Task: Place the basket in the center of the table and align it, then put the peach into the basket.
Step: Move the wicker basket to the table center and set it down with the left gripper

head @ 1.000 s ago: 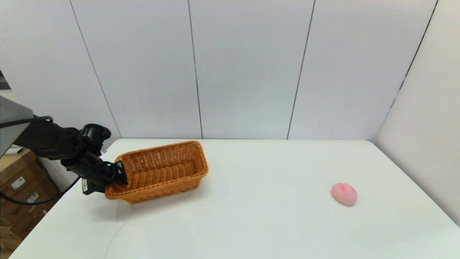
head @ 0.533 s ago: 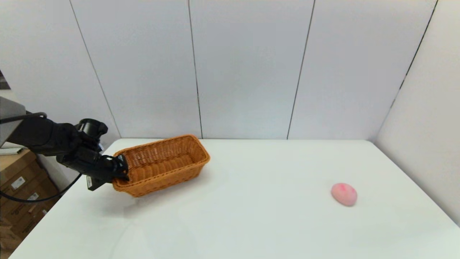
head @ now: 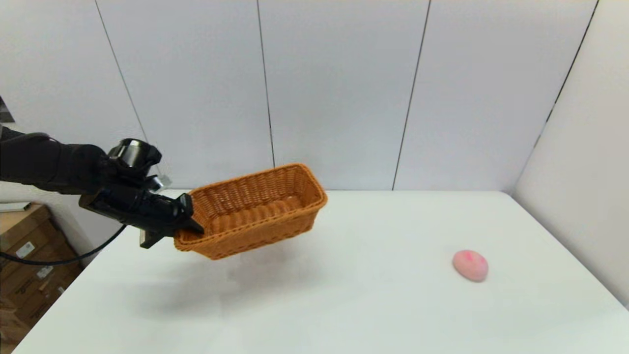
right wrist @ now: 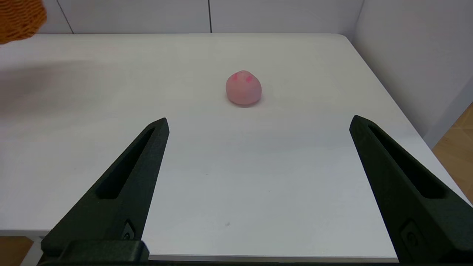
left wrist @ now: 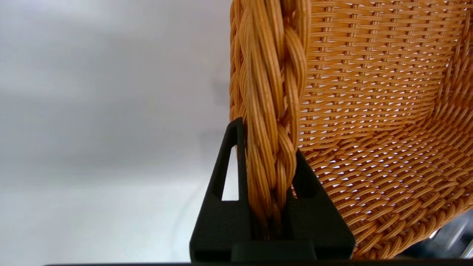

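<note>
Two grippers are in view. L gripper (head: 189, 227) is at the left side of the table (head: 344, 305), its fingers pressed onto the braided rim of the basket (head: 255, 211) at the basket's near-left short end; in the left wrist view the rim (left wrist: 271, 122) runs straight between the two black fingers (left wrist: 221, 207), one finger outside the wall, one inside. Basket is held clear of the tabletop (a soft shadow lies on the table beneath it), tilted, w/ the far end higher than the gripped end, open side up and toward the camera. Basket interior shows bare weave, no contents. Basket position: over the left-rear part of the table, not at centre. Peach (head: 471, 265) lies on the table at the right side, well apart from the basket, nothing touching it. R gripper (right wrist: 258, 122) is seen only in the right wrist view: fingers spread wide, hovering at the near edge of the table, aimed at the peach (right wrist: 243, 88), which sits farther out between the finger lines w/o contact. A corner of the basket (right wrist: 20, 18) shows at the far left of that view. Cardboard boxes (head: 24, 265) stand on the floor left of the table, behind the L arm and its cable.
</note>
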